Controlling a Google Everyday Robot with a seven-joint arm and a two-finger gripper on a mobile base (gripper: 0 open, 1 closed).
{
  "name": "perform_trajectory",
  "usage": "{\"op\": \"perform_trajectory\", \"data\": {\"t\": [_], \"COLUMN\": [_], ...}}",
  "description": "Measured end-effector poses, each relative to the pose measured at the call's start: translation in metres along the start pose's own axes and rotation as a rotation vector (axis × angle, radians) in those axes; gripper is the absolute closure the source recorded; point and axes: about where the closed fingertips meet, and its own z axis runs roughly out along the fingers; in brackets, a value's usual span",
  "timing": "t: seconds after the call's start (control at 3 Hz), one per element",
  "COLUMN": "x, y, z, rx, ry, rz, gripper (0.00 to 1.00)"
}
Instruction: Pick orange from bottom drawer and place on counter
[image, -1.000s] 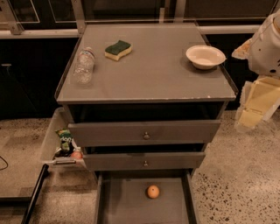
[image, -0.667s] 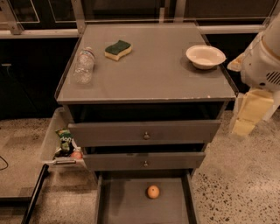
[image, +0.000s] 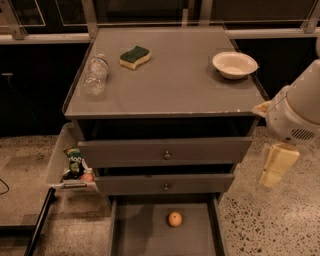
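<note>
1 orange in bottom drawer; gripper right of counter, grasp unclear

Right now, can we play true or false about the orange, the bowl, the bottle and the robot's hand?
1. The orange lies in the open bottom drawer. True.
2. The white bowl holds the orange. False: the bowl sits on the counter, and the orange is down in the drawer.
3. The gripper hangs past the counter's right edge, apart from the orange. True.
4. The water bottle stands upright. False: it lies on its side on the counter.
</note>
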Motion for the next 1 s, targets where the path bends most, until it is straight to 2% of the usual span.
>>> {"op": "perform_trajectory", "data": {"t": [0.33,0.67,1.0], "x": [0.016,0.046,0.046], "y": [0.009,0.019,0.019], "z": [0.039,0.091,0.091], "rx": [-0.030,-0.104,-0.104], "ry": [-0.018,0.026,0.026], "rz": [-0.016,0.026,0.027], "gripper": [0.00,0.00,0.00]}}
